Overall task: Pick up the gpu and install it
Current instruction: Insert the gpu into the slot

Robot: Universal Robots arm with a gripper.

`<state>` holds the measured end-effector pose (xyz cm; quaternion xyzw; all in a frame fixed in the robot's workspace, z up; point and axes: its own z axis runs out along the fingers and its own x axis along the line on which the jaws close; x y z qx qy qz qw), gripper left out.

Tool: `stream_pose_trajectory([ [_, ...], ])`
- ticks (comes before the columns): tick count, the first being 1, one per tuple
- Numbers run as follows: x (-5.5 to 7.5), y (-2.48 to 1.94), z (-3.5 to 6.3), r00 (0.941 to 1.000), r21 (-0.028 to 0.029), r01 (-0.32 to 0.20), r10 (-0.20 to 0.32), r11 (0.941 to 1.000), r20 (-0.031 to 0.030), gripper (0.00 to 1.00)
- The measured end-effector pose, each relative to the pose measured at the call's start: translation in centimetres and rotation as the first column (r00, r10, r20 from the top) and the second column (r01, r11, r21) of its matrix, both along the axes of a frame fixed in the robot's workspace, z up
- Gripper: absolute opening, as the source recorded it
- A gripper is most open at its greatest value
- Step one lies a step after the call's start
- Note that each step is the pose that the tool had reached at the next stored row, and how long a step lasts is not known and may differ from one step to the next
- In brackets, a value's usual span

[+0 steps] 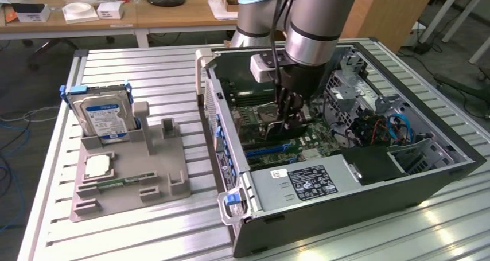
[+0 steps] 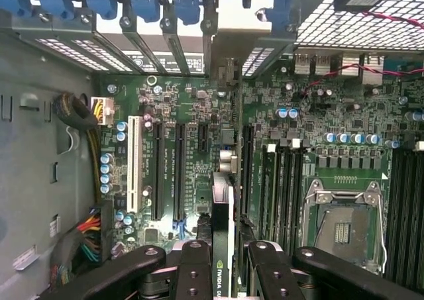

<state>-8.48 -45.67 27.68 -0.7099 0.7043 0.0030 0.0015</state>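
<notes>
A robot arm is reaching down into an open computer case [image 1: 345,175] lying on its side on a slatted metal table [image 1: 137,66], its gripper [image 1: 295,120] hanging just above the green motherboard [image 1: 318,140]. In the wrist view the gripper [image 2: 223,263] is clamping its black fingers [image 2: 195,267] on the gpu [image 2: 222,214], which is standing edge-on between them: a slim dark strip with a pale edge and a small green logo near the grip. The card is sitting over the board among the long black expansion slots [image 2: 179,171], close to one of them; whether its lower edge is touching a slot cannot be told.

Crowding the card on one side are a white slot [image 2: 134,164] and a row of blue capacitors [image 2: 106,174]; on the other, the memory slots [image 2: 281,187] and the bare metal frame of the processor socket [image 2: 344,224]. Blue retaining clips [image 2: 142,2] are lining the rear of the case beyond the slots, and a bundle of coloured power wires [image 2: 86,237] is lying by the case wall.

Toward the exterior view's left, a grey parts holder [image 1: 130,175] is standing on the table, carrying an upright silver hard drive [image 1: 105,117] with a blue label and a square processor chip [image 1: 100,166]. A power supply [image 1: 302,183] with a black label is sitting in the near corner of the case.
</notes>
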Motion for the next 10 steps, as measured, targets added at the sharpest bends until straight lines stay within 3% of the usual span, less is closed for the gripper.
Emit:
stream_pose_trajectory([
  [10, -0.32, 0.00, -0.60, 1.0000, 0.0000, 0.003, -0.003, 1.0000, 0.0000, 0.26],
])
